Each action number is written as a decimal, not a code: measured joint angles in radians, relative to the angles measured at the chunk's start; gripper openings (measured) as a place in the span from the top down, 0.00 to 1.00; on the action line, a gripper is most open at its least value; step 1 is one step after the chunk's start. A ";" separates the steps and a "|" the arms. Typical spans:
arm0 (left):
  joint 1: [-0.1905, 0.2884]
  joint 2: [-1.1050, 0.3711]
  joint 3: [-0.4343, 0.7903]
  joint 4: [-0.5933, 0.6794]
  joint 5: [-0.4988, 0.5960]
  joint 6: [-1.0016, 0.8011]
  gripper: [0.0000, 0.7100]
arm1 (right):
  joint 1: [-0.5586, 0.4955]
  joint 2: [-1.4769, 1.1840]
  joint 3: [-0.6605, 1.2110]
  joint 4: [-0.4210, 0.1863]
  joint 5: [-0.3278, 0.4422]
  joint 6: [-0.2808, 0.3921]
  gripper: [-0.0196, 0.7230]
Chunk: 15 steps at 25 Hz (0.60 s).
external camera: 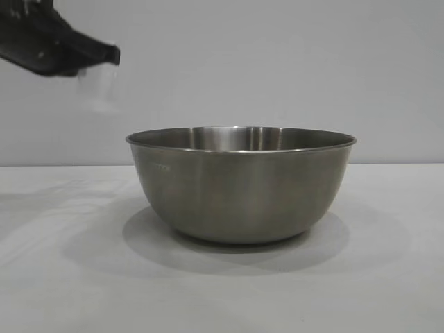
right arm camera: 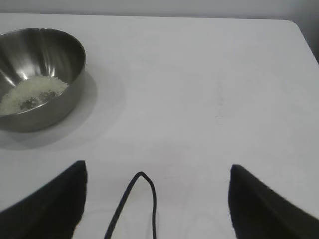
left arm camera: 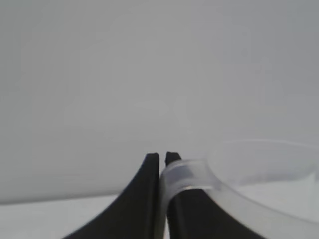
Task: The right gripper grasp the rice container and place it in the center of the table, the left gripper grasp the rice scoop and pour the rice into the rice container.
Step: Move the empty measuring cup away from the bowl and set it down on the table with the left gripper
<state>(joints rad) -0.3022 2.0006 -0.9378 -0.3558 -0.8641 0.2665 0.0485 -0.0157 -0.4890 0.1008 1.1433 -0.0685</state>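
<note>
Two tools were in view, one working and one idle. The left tool (left arm camera: pixel 162 172) hung high above the tabletop (external camera: pixel 388 277), its two black fingers (left arm camera: pixel 144 199) pressed together on the loop handle of the clear plastic scoop (left arm camera: pixel 249 174). The handle curved over the fingertips, and the scoop's cup sat just beside them, off to one side and a little beyond. In the outside view the scoop (external camera: pixel 97 87) appeared as a pale, see-through shape right under the tip of the left tool (external camera: pixel 111 55), above and off to the side of the steel bowl (external camera: pixel 241 184), not over its rim. Whether any rice remained in the scoop could not be told.

The bowl stood upright on the tabletop, well below the left tool. From the right wrist view, the bowl (right arm camera: pixel 37 74) lay well ahead of the right tool (right arm camera: pixel 157 199) and off to one side, with a patch of white rice (right arm camera: pixel 32 92) on its bottom. The right tool's fingers (right arm camera: pixel 259 204) stood wide apart with nothing between them, low over the bare tabletop (right arm camera: pixel 199 89). A thin black cable loop (right arm camera: pixel 142 199) showed between those fingers.
</note>
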 joint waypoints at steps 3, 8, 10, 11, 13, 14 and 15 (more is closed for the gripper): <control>0.000 0.041 0.000 0.016 0.004 0.000 1.00 | 0.000 0.000 0.000 0.000 0.000 0.000 0.30; 0.000 0.080 0.000 0.018 0.004 -0.002 1.00 | 0.000 0.000 0.000 0.000 0.000 0.000 0.30; 0.000 0.091 0.027 0.026 -0.011 -0.015 1.00 | 0.000 0.000 0.000 0.000 0.000 0.000 0.30; 0.000 0.093 0.046 0.033 -0.034 -0.031 1.00 | 0.000 0.000 0.000 0.000 0.000 0.000 0.30; 0.000 0.095 0.107 0.046 -0.095 -0.078 1.00 | 0.000 0.000 0.000 0.000 0.000 0.000 0.30; 0.000 0.095 0.133 0.062 -0.136 -0.091 1.00 | 0.000 0.000 0.000 0.000 0.000 0.000 0.30; 0.000 0.095 0.162 0.084 -0.174 -0.103 1.00 | 0.000 0.000 0.000 0.000 0.000 0.000 0.30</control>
<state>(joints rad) -0.3022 2.0952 -0.7759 -0.2720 -1.0385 0.1632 0.0485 -0.0157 -0.4890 0.1008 1.1433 -0.0685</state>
